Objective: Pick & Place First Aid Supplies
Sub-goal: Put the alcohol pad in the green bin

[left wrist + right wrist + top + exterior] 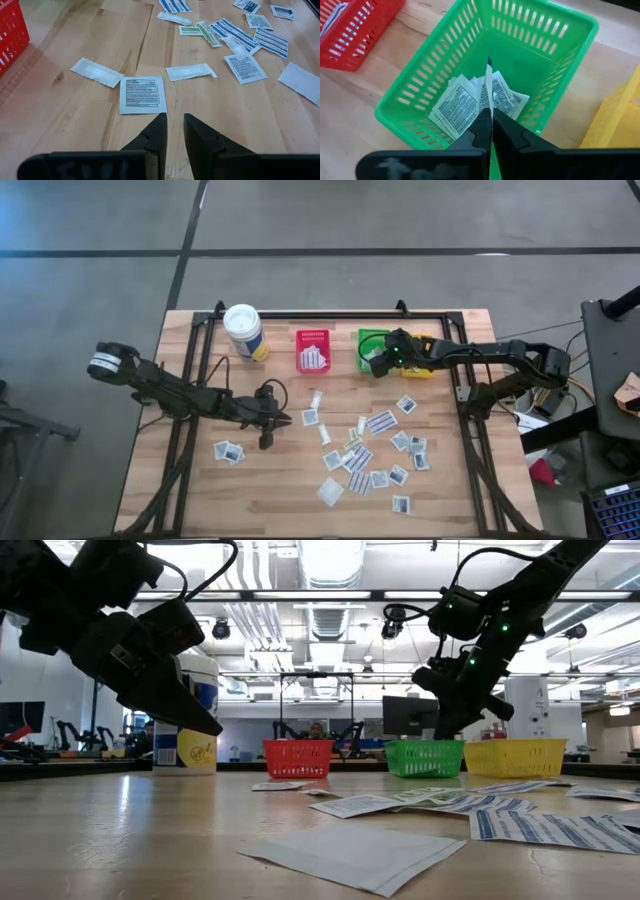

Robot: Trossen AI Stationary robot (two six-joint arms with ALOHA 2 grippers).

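While the right pincer [491, 131] hangs just above the green bin [560, 60], you can see its fingers pinched tight on a thin white packet [488, 85] held edge-up, so this one is carried but not yet dropped. Several printed packets already in the green bin [465, 102] lie flat on its floor, and the red bin [313, 350] holds a few white ones too; what the yellow bin [515, 757] holds you cannot tell from these views. Most of the job is still ahead of you: a good number of loose packets [360, 455] lie scattered over the middle and right of the tabletop [190, 490], with a small pair [228, 451] off on the left side. Your left pincer [172, 131] sits low over the wood near the centre, its fingers a narrow gap apart and holding nothing, pointing at a square printed packet [143, 94] that lies just ahead of the tips, with two plain white oblong ones beside it. Judging by that, this packet looks like the left arm's next pick, once the right side has let go over the green bin. The white canister [243, 330] stands at the back left, apart from it all
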